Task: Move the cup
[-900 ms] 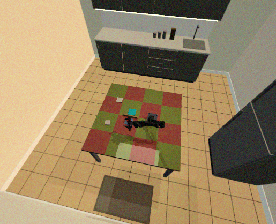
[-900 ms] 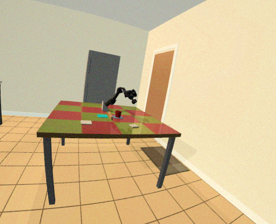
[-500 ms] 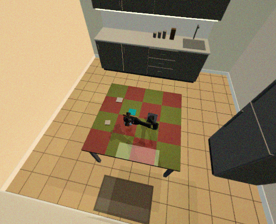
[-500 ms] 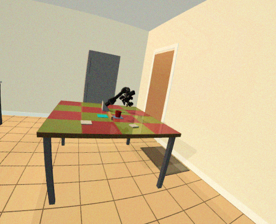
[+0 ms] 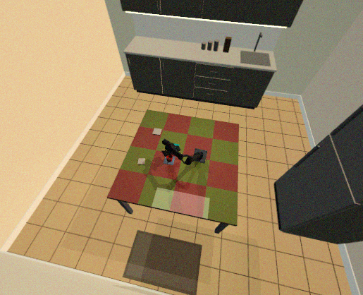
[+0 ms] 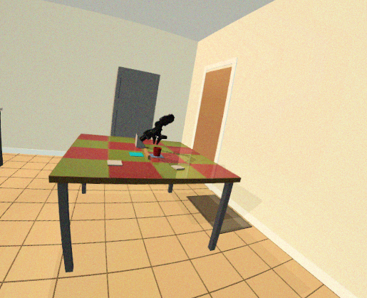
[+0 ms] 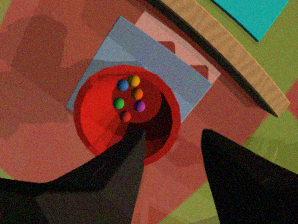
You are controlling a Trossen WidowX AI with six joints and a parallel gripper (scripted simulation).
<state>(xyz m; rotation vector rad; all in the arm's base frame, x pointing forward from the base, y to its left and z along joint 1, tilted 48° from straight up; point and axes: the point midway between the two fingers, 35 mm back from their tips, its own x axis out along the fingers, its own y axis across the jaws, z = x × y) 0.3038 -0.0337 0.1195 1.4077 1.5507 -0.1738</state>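
Note:
The red cup (image 5: pixel 170 158) (image 6: pixel 157 152) (image 7: pixel 92 119) stands upright on the blue-grey pad (image 5: pixel 168 162) (image 7: pixel 120 42). Several coloured marbles (image 7: pixel 137 94) lie on its bottom in the wrist view. The teal pad (image 5: pixel 177 145) (image 6: pixel 136 154) (image 7: pixel 257 17) lies bare, partly hidden by the arm in the top view. My gripper (image 6: pixel 156 142) (image 7: pixel 173 136) is partly open, pointing down just above the cup. In the wrist view the left fingertip overlaps the cup's near rim and the right one is beyond its right side. Nothing is held between them.
A low wooden barrier (image 6: pixel 146 153) (image 7: pixel 225 55) stands between the two pads. Two small white tiles lie on the checkered table, one (image 5: pixel 157 131) (image 6: pixel 115 162) on the teal pad's side, the other (image 5: pixel 141 161) (image 6: pixel 177 167) on the cup's side.

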